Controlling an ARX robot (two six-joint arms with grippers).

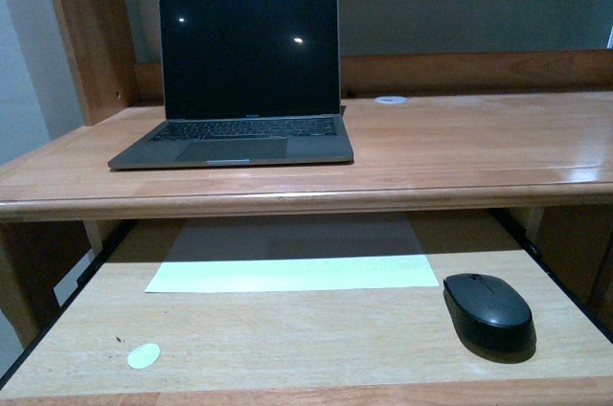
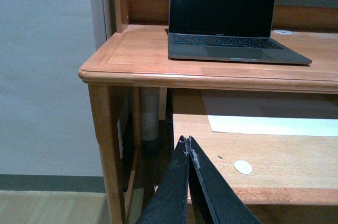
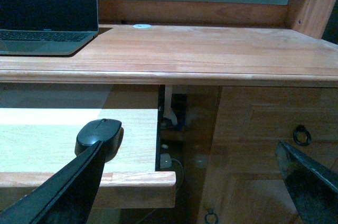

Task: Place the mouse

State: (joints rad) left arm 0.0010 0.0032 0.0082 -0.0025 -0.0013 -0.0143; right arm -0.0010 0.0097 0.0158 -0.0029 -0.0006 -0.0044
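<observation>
The black mouse (image 1: 488,311) lies on the right part of the pull-out tray (image 1: 287,349) under the desk. It also shows in the right wrist view (image 3: 99,132), just beyond one finger. My right gripper (image 3: 193,182) is open and empty, in front of the tray's right corner, apart from the mouse. My left gripper (image 2: 187,142) is shut and empty, by the tray's left front corner. Neither gripper shows in the front view.
An open laptop (image 1: 239,80) stands on the desk top (image 1: 460,143) at the left. A white paper sheet (image 1: 292,274) and a small white disc (image 1: 144,355) lie on the tray. A cabinet with ring handles (image 3: 302,135) is right of the tray.
</observation>
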